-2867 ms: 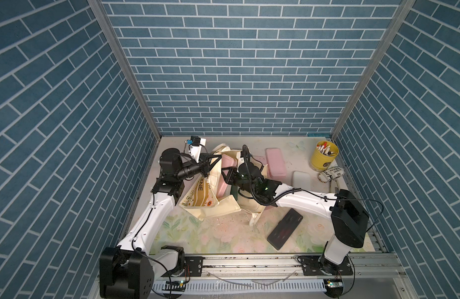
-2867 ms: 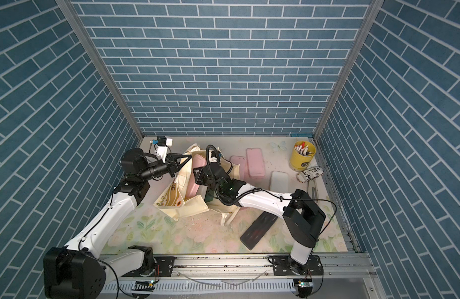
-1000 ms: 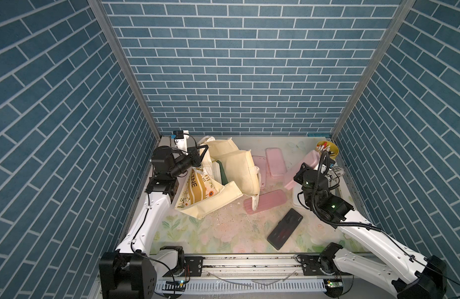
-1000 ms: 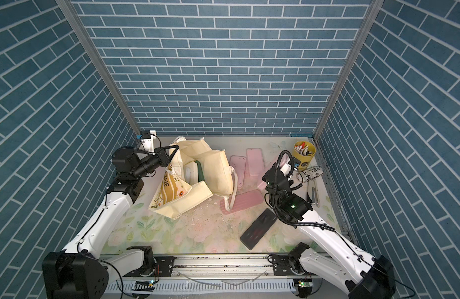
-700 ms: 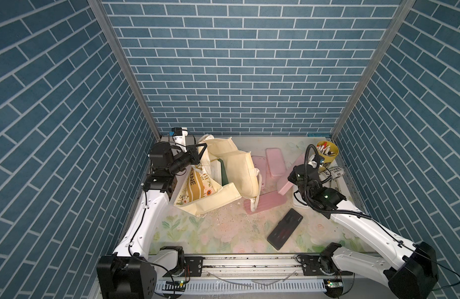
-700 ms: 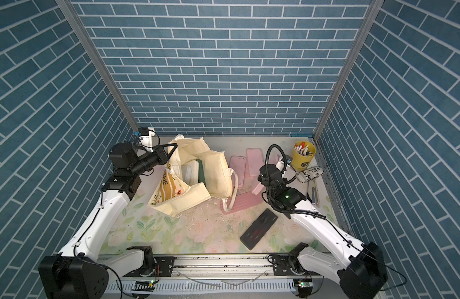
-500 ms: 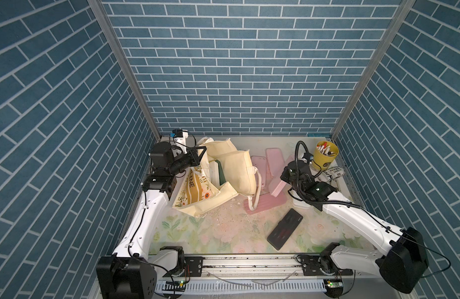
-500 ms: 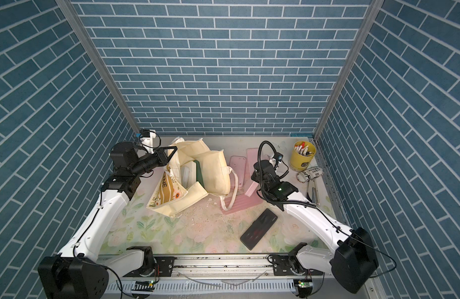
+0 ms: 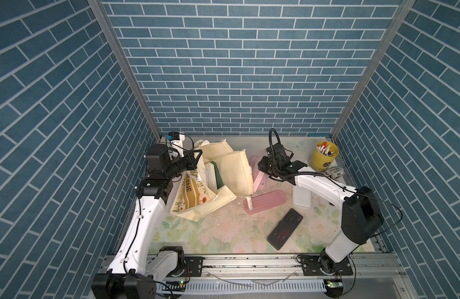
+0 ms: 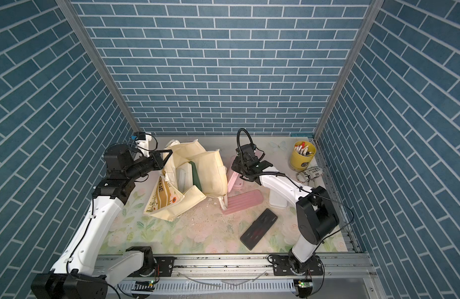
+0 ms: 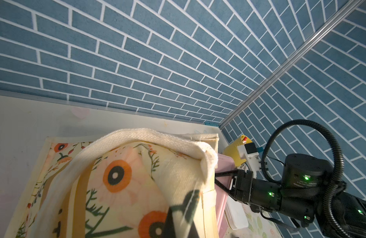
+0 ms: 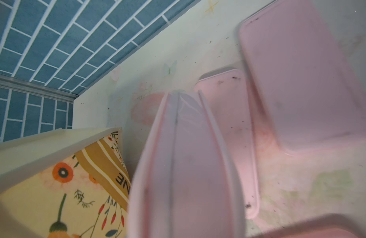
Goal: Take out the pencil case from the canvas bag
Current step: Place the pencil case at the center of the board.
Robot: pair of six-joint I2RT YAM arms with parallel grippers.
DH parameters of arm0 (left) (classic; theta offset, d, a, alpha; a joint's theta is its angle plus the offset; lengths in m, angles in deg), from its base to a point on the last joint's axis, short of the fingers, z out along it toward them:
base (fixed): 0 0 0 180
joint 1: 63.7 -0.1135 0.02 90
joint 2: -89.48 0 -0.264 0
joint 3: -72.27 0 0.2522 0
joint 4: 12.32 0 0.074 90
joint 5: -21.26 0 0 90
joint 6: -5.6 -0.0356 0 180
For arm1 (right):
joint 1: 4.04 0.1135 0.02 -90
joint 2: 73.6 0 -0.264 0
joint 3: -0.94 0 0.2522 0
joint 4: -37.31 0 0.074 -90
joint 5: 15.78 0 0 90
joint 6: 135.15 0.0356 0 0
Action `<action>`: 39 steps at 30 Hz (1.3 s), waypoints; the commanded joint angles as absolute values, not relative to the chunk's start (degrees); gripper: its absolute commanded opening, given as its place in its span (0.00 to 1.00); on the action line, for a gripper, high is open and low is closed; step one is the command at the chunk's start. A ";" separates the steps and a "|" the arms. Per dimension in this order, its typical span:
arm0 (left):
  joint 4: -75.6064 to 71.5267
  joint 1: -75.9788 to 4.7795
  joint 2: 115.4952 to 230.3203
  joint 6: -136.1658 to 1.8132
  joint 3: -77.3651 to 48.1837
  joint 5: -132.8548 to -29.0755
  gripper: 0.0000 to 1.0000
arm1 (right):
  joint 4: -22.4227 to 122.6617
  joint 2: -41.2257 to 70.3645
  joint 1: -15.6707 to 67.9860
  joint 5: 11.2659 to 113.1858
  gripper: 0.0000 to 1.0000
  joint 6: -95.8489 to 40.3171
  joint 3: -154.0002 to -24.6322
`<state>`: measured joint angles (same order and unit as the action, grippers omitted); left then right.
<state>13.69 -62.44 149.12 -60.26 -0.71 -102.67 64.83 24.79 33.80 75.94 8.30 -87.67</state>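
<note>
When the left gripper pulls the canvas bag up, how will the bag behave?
Probably floppy: the bag sags in folds below the left gripper. Likely bottom-heavy, since flat items sit inside. It may slump once released.

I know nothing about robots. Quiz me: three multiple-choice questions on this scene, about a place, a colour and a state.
1. Where is the pink pencil case, held by the right tool, relative to the canvas bag?
A) deep inside
B) outside, beside it
C) underneath
2. What colour is the pen pot?
A) yellow
B) red
C) green
3. What is the left tool doing?
A) hanging open
B) shut on the bag's cloth
C) gripping a pen
Answers: 1 B, it tilts beside the bag; 2 A, its wall is yellow; 3 B, cloth is pinched in it.
</note>
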 commanded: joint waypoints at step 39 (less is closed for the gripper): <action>16.21 -63.00 144.00 -64.17 1.71 -100.11 0.00 | 79.18 63.65 34.54 62.07 0.03 4.71 -129.18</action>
<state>17.39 -62.79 144.77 -63.27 1.67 -99.83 76.00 60.84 34.17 59.83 7.95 -127.52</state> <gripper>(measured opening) 0.057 0.304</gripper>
